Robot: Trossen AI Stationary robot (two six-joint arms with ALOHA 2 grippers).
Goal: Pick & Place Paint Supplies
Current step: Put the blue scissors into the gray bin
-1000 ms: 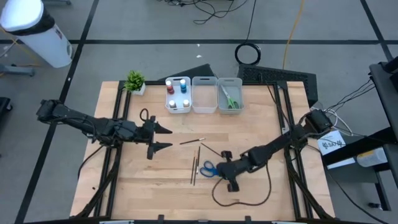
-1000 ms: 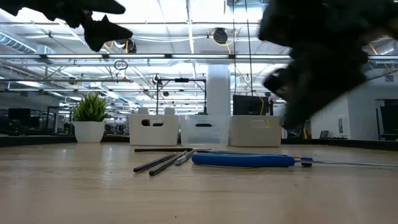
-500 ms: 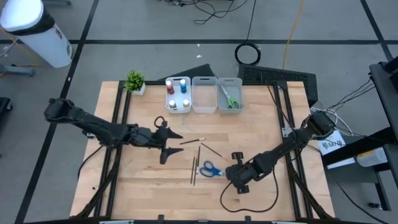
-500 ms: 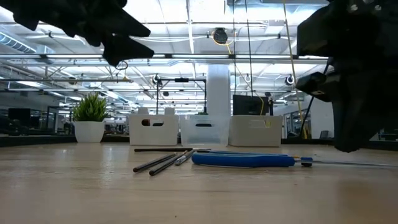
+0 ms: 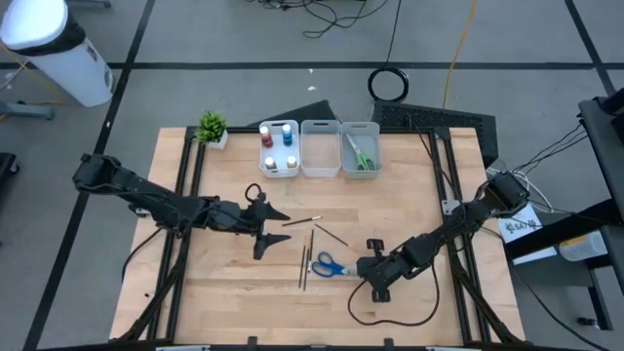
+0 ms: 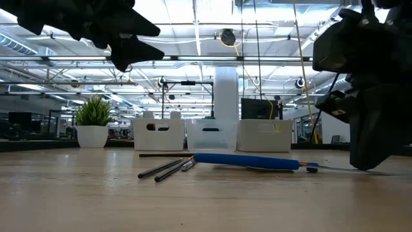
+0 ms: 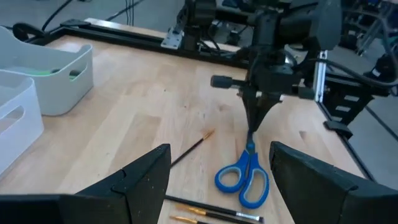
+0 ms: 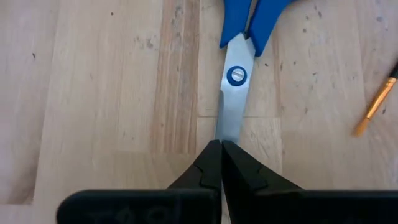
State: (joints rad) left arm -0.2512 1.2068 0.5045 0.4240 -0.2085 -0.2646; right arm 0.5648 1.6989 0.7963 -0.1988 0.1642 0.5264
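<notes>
Blue-handled scissors (image 5: 331,264) lie mid-table, blades pointing toward the table's right edge. My right gripper (image 5: 365,270) is shut and points steeply down at the blade tips (image 8: 229,121). In the low view the handle end (image 6: 212,158) sits a little higher than the blade end. Thin dark brushes (image 5: 306,255) lie just left of the scissors. My left gripper (image 5: 276,225) hovers open above the table, left of the brushes, pointing toward the scissors (image 7: 244,180). Paint bottles stand in the left bin (image 5: 280,148). My right gripper has its shut fingertips (image 8: 211,163) down on the tip end of the scissors' closed blades (image 8: 227,132), coming from above and slanting from the table's right side, in line with the blades. The blade end stays on the table and the handle end is tipped slightly up.
Three whitish bins stand in a row at the far edge; the middle one (image 5: 321,148) looks bare, the right one (image 5: 361,149) holds green scissors. A small potted plant (image 5: 212,129) stands at the far left. A dark cable loops near the front edge (image 5: 390,314).
My left gripper has moved toward the table's right and down, staying open. My right gripper has sunk, tipping steeper, and shifted toward the right edge, ending on the blade tips. The scissors' handle end has risen slightly off the table.
</notes>
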